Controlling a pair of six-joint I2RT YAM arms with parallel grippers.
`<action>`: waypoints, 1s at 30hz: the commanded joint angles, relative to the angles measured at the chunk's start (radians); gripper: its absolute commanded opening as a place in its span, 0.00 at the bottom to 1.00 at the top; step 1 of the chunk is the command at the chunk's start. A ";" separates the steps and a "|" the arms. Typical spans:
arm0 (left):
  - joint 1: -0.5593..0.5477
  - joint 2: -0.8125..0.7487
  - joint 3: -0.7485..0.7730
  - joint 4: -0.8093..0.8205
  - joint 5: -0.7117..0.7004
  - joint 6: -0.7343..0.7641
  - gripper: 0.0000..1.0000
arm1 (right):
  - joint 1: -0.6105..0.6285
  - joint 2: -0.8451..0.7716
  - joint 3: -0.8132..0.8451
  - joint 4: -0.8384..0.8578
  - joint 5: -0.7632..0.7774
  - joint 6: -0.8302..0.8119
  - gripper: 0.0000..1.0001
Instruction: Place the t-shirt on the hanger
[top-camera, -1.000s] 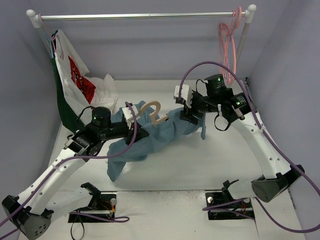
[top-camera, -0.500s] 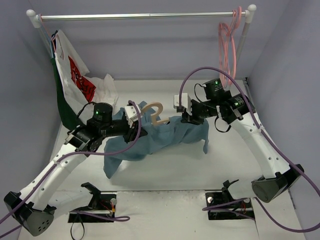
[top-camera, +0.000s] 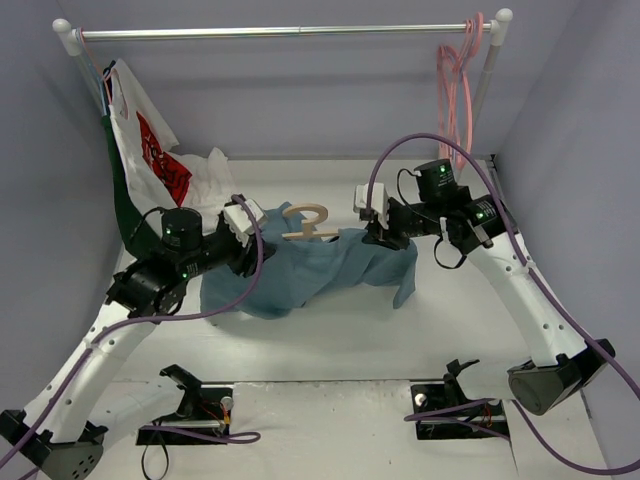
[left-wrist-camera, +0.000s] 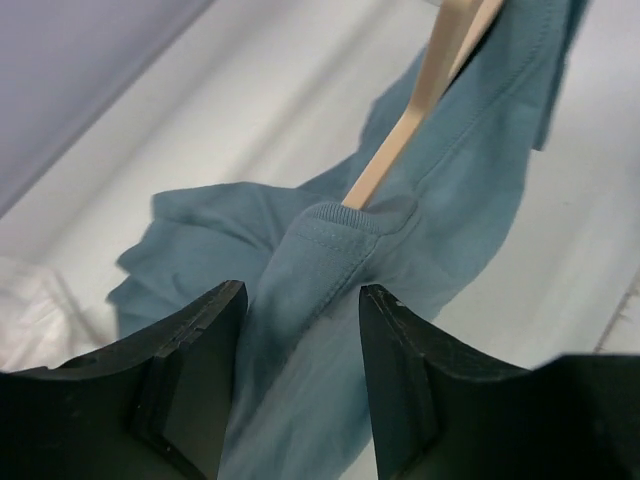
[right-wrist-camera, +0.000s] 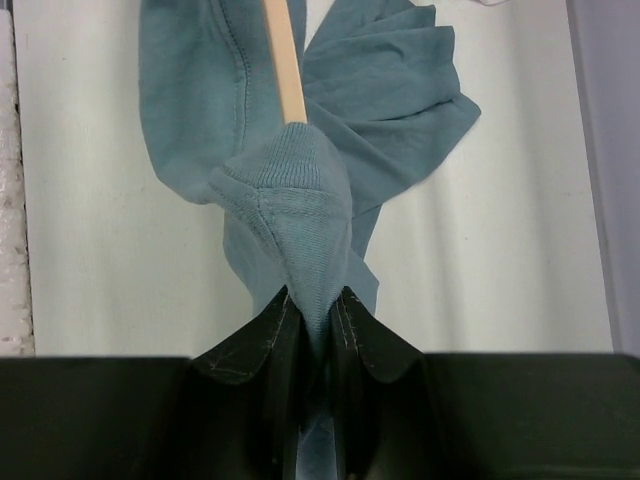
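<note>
Robotics laboratory test cell: plain grey partition walls (top-camera: 300, 100) enclose a white desk (top-camera: 330, 340) carrying a bolted left arm (top-camera: 100, 350), right arm (top-camera: 525, 295), purple cables (top-camera: 412, 137) and a clothes rail (top-camera: 280, 33).

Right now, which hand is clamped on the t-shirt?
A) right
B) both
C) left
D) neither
A: the right hand is pinched shut on a fold of the t-shirt; the left hand stands open with cloth lying between its fingers.

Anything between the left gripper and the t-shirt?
Nothing visible. A ribbed fold of the t-shirt already lies between the open fingers of the left gripper, with the hanger poking out just beyond it. The right gripper is shut on another fold.
</note>
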 joint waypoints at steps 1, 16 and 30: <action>0.026 -0.041 0.055 0.004 -0.143 0.020 0.48 | -0.021 -0.040 0.003 0.140 -0.014 0.069 0.00; 0.135 0.026 0.305 -0.109 -0.706 -0.276 0.57 | -0.033 0.024 0.304 0.557 0.046 0.486 0.00; 0.135 -0.006 0.257 -0.088 -0.677 -0.410 0.57 | -0.030 -0.060 0.229 1.000 0.052 0.756 0.00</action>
